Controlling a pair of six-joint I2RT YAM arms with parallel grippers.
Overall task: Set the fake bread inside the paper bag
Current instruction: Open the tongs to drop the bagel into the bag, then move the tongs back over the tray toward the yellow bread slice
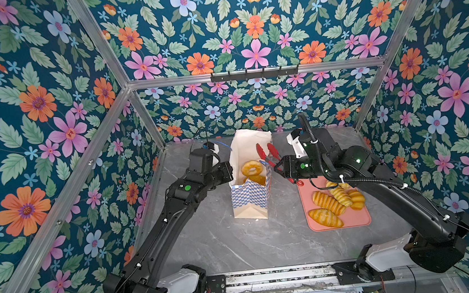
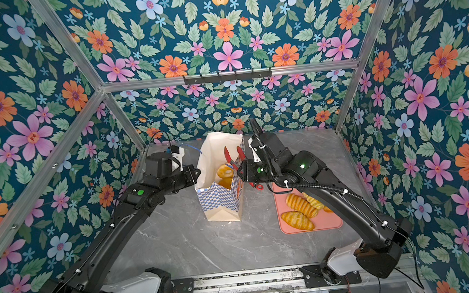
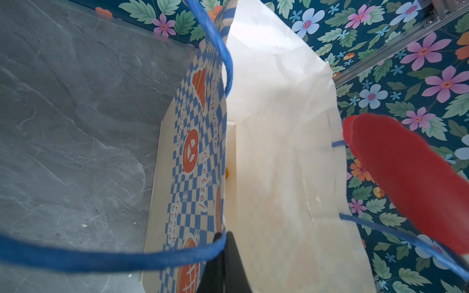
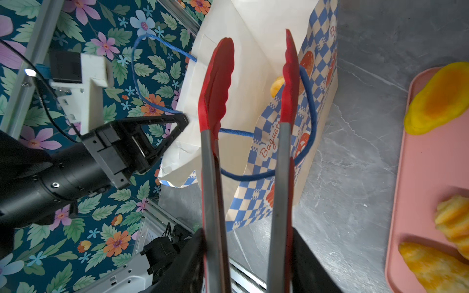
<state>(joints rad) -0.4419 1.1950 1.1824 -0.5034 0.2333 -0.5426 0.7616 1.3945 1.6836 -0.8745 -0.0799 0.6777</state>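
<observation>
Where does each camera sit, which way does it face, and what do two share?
Both top views: high over the front of the table, facing down and back at the paper bag and pink tray; left arm and right arm show.
Left wrist: at the bag's rim, looking down inside; left gripper pinches it.
Right wrist: beside the bag, looking along the tongs in the right gripper; left gripper shows.
Shared: both wrist views show the bag and tongs.

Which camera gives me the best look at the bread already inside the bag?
A top view: the ring doughnut lies plainly inside the open paper bag. Right wrist shows only a yellow sliver behind the tongs; left wrist barely a speck.
</observation>
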